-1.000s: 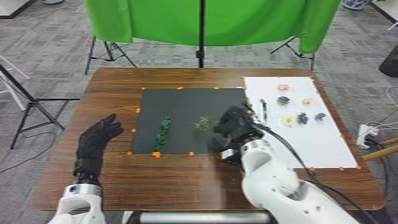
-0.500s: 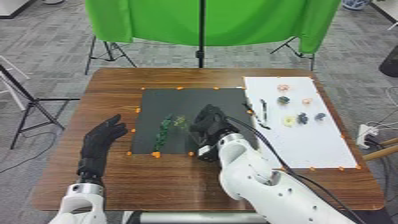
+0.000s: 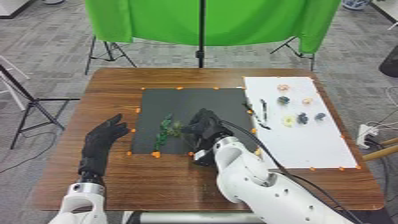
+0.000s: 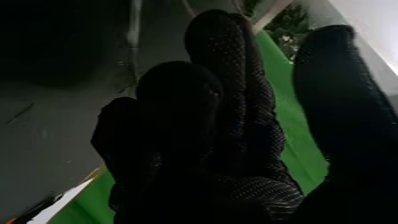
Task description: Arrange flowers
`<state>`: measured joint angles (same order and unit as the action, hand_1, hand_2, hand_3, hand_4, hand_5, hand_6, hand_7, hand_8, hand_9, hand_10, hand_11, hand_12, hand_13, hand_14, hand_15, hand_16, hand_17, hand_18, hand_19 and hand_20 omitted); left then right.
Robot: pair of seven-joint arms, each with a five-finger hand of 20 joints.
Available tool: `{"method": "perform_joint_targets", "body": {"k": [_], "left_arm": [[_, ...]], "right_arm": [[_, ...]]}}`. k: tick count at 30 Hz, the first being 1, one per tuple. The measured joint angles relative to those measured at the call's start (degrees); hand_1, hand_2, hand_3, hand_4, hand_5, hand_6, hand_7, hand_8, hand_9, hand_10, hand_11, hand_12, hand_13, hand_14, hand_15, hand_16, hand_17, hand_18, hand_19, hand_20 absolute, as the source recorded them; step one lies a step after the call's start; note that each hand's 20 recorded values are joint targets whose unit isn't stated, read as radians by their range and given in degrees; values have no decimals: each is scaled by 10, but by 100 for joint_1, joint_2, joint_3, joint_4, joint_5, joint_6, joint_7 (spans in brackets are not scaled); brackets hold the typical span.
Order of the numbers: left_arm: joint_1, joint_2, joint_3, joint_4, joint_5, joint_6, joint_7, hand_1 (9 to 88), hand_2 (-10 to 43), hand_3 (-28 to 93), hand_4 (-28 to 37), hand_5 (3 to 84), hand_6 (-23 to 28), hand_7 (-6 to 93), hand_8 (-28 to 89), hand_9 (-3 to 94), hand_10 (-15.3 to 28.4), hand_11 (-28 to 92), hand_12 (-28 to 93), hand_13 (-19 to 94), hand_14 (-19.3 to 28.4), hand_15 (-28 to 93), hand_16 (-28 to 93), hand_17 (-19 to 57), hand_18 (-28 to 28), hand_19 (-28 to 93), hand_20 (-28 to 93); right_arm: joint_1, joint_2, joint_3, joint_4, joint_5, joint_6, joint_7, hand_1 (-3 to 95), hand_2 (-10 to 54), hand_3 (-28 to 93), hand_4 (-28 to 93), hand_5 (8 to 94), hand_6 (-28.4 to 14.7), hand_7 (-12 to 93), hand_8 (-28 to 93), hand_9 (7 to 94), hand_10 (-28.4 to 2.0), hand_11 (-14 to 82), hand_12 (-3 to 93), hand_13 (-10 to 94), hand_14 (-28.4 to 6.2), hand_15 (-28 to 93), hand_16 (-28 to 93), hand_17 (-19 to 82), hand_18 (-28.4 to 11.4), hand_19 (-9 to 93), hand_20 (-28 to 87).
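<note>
Your left arm (image 3: 82, 206) comes in from the near edge, directly behind its hand and nearly in line with it. From the wrist (image 3: 86, 188), your left hand (image 3: 101, 140) reaches forward, tilting slightly inward; its fingers are extended and its thumb stands out on the inner side, toward your right hand (image 3: 205, 126). Your right arm (image 3: 258, 175) trails back and outward from that hand, slanting toward your right, with its wrist (image 3: 227, 142) just behind the glove. In the right wrist view, your right hand's fingers are curled in, grouped together, with the thumb (image 4: 333, 95) apart from them. Your two hands stay well apart.
</note>
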<state>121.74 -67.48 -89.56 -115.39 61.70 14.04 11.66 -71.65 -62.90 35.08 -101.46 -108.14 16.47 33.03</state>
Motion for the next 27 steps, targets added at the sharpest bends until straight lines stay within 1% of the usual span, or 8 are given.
{"method": "perform_joint_targets", "body": {"k": [4, 8, 12, 16, 20, 23, 27], "left_arm": [[-2, 0, 2, 1, 2, -5, -5, 260, 59, 636, -246, 424, 64, 87, -42, 413, 146, 220, 141, 296, 183, 354, 22, -15, 146, 177, 211], [-4, -3, 4, 3, 3, -8, -8, 261, 60, 635, -245, 425, 65, 87, -42, 413, 145, 220, 142, 296, 183, 355, 22, -15, 146, 177, 211], [-5, -13, 4, 3, 4, -15, -8, 262, 60, 634, -245, 425, 64, 88, -42, 413, 145, 220, 142, 296, 183, 355, 22, -15, 145, 177, 211], [-1, -16, -3, 3, 6, -15, -8, 263, 59, 634, -245, 425, 64, 88, -42, 413, 145, 221, 142, 296, 184, 355, 22, -15, 146, 177, 211], [11, -19, -7, -1, 6, -14, -8, 262, 59, 634, -244, 425, 64, 87, -42, 413, 145, 221, 141, 297, 184, 354, 22, -15, 146, 177, 211], [12, -20, -7, -3, 6, -13, -8, 264, 55, 636, -242, 425, 64, 87, -42, 412, 145, 220, 141, 296, 184, 354, 23, -15, 146, 177, 211], [14, -23, -11, -4, 8, -10, -8, 264, 55, 636, -241, 424, 64, 88, -41, 412, 145, 220, 141, 295, 184, 354, 23, -15, 146, 177, 210]], "right_arm": [[-1, 6, 13, -19, -25, 7, -15, 382, -95, 613, -210, 736, -22, 211, -77, 837, -130, 354, 282, 862, -51, 578, 339, 604, -133, 932, 520], [-32, 23, 104, -77, -45, 0, -19, 396, -95, 621, -207, 734, -20, 209, -76, 832, -129, 352, 283, 860, -53, 577, 340, 598, -137, 932, 520], [-72, 96, 258, -158, -514, 6, 14, 392, -95, 627, -206, 727, -17, 210, -75, 826, -128, 349, 286, 852, -56, 584, 344, 589, -143, 932, 527], [-76, 283, 516, -183, -1370, 20, 142, 355, -95, 633, -207, 724, -18, 201, -78, 822, -128, 385, 305, 847, -62, 603, 345, 588, -147, 932, 543], [-56, 565, 948, -126, -1515, -55, 387, 338, -95, 623, -197, 723, -24, 174, -77, 824, -126, 416, 313, 844, -67, 641, 346, 594, -152, 932, 579], [-29, 792, 1253, -12, -1546, -404, 654, 334, -95, 616, -190, 719, -26, 163, -76, 826, -127, 422, 313, 844, -68, 650, 346, 598, -153, 932, 598], [2, 1067, 1558, 174, -1578, -1300, 890, 324, -95, 597, -185, 711, -32, 150, -74, 824, -130, 424, 316, 844, -66, 655, 346, 601, -151, 932, 610]]}}
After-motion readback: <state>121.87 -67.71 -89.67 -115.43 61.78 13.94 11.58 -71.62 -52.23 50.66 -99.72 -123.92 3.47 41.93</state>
